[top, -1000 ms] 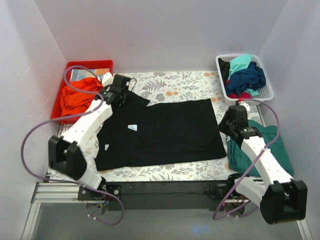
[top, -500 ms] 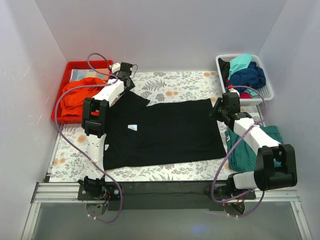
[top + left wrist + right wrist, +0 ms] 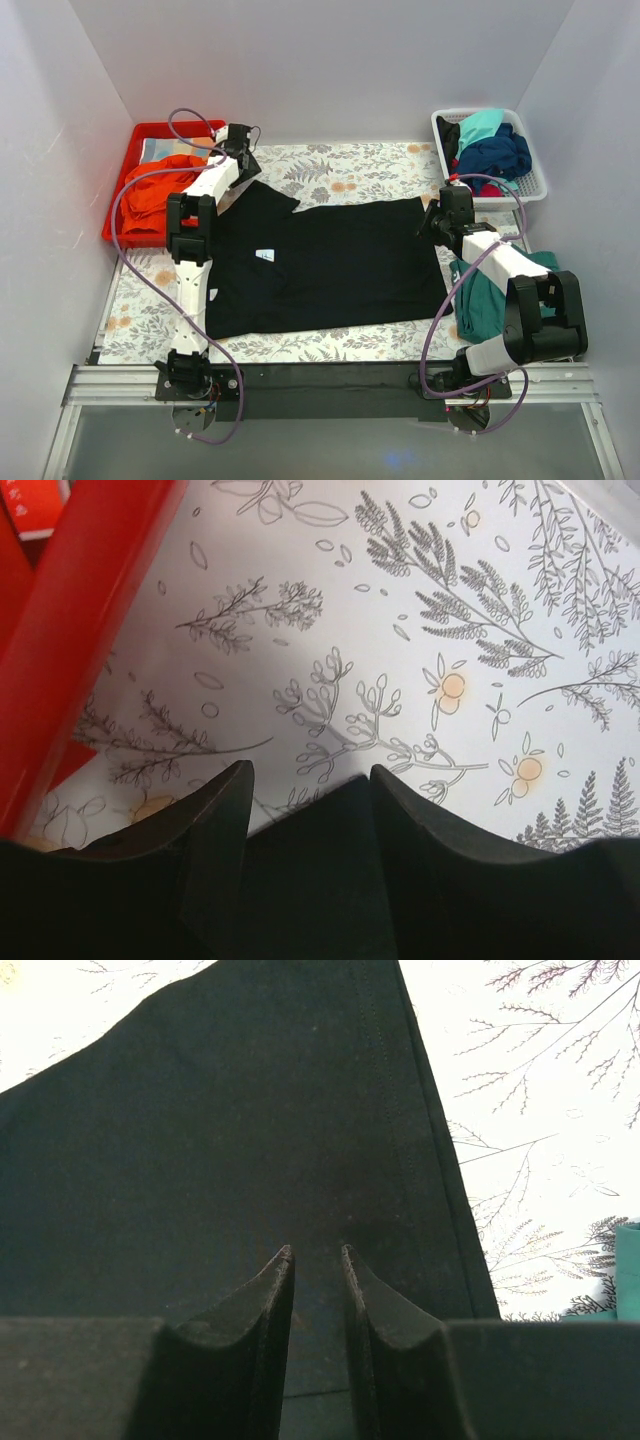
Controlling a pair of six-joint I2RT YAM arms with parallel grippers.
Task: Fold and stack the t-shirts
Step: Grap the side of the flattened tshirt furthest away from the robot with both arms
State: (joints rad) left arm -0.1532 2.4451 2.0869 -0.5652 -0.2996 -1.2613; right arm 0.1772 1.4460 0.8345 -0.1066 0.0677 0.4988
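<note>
On the flowered table point(image 3: 350, 165): a black t-shirt point(image 3: 330, 265) lies spread flat, collar toward the left arm's side, hem toward the right arm's.
Neck label point(image 3: 264, 255): a small white tag at the collar, well apart from both sets of fingers; any print on it is too small to read.
Left gripper point(image 3: 310, 768): low over the shirt's far sleeve, pointing at the back of the table.
Left fingers point(image 3: 215, 830): spread apart, with a peak of black cloth showing in the gap between them; bare flowered table lies ahead of the tips. They are not pinched on the cloth.
Right gripper point(image 3: 316, 1252): over the shirt's far hem corner.
Right fingers point(image 3: 250, 1320): close together with a narrow slit left between the tips; black cloth lies beneath and ahead of them, and the stitched hem edge runs just to their right. Nothing is pinched.
Red tray point(image 3: 180, 127): just beyond the left fingers and to their left, its rim filling that corner of the wrist view; orange cloth point(image 3: 150, 195) is piled inside.
White basket point(image 3: 520, 193): beyond the right fingers, at the table's far right corner, heaped with a turquoise t-shirt point(image 3: 482, 124) and a navy t-shirt point(image 3: 495, 155).
Teal t-shirt point(image 3: 478, 300): behind the right fingers and to their right, bunched under the right arm, just beside the black shirt's hem.
</note>
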